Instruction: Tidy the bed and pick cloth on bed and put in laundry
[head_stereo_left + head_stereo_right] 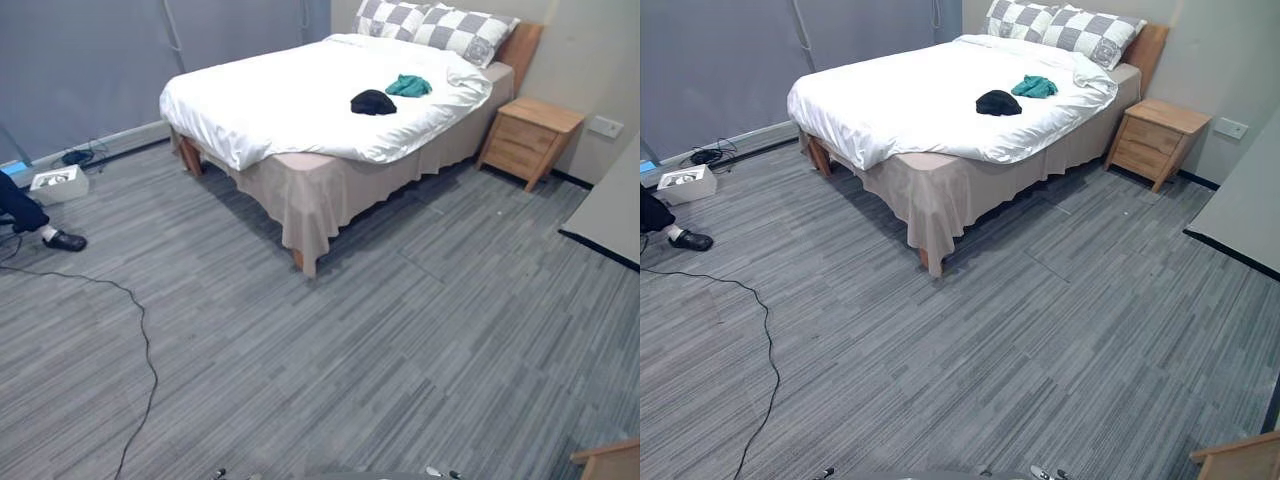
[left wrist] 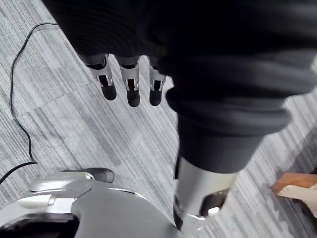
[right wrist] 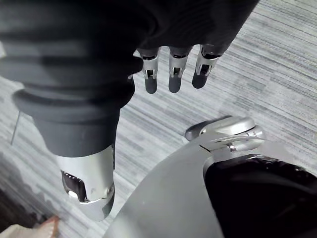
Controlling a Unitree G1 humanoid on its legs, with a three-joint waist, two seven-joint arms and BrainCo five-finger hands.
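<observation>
- The left hand point(image 2: 132, 83) hangs with its fingers straight and relaxed, holding nothing, over the grey striped carpet point(image 1: 400, 340).
- The right hand point(image 3: 176, 74) hangs the same way: fingers loose, nothing in them, carpet beneath.
- Well apart from both hands, across the floor, stands the bed point(image 1: 330, 195), with a beige skirt and a white duvet point(image 1: 280, 95) spread over it.
- A black cloth point(image 1: 372, 102) lies crumpled on the duvet towards the head end.
- A green cloth point(image 1: 409, 86) lies just beside it, nearer the pillows point(image 1: 440, 25), which are checked grey and white.
- A wooden nightstand point(image 1: 528, 138) stands beside the head of the bed.
- At the far left a person's shoe point(image 1: 64, 240) rests on the carpet, near a white box point(image 1: 58, 183).
</observation>
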